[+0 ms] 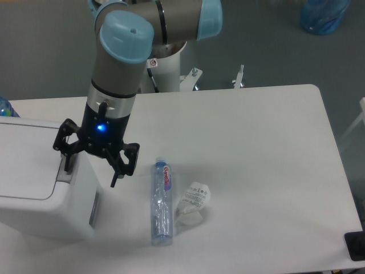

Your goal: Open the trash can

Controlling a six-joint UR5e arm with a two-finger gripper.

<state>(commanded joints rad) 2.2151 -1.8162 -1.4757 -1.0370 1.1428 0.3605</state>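
The trash can [34, 188] is a large white boxy bin at the left edge of the table, with its flat lid [25, 160] down. A grey push tab [64, 170] sits on the lid's right edge. My gripper [92, 168] hangs over the can's right side with its black fingers spread open. The left finger [68, 162] is down at the grey tab, and the right finger [116, 177] hangs beside the can over the table. The gripper holds nothing.
A clear plastic bottle [161, 201] with a blue cap lies on the table right of the gripper. A crumpled white wrapper [194, 198] lies beside it. The arm's base [168, 71] stands behind the table's far edge.
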